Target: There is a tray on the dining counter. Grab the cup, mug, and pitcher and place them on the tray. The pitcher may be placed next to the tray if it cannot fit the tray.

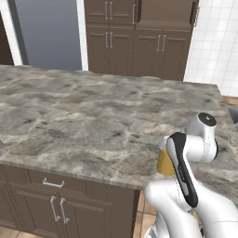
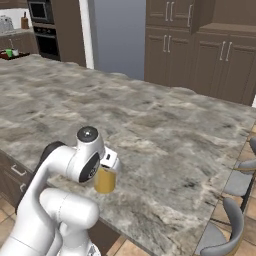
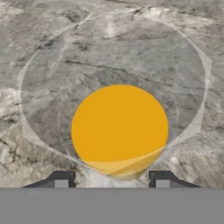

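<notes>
The pitcher (image 3: pixel 119 131) stands upright on the dining counter (image 1: pixel 83 116) near its front edge. Its yellow-orange body (image 2: pixel 105 182) shows below my hand, and again beside the arm (image 1: pixel 164 162). My gripper (image 3: pixel 111 179) hangs straight over it and looks down through the clear glass top. The two fingertips (image 3: pixel 61 179) stand apart at the pitcher's near rim, and I cannot tell whether they touch it. Far off at the counter's left end lies the dark red tray (image 2: pixel 4 56) with the green cup (image 2: pixel 9 52) on it. A small pale thing stands beside the cup, too small to name.
Grey stools (image 2: pixel 234 220) stand along the counter's right side. Dark brown cabinets (image 1: pixel 139 37) line the far wall, and an oven (image 2: pixel 46 35) is set in at the far left. The counter's front edge runs just under my arm.
</notes>
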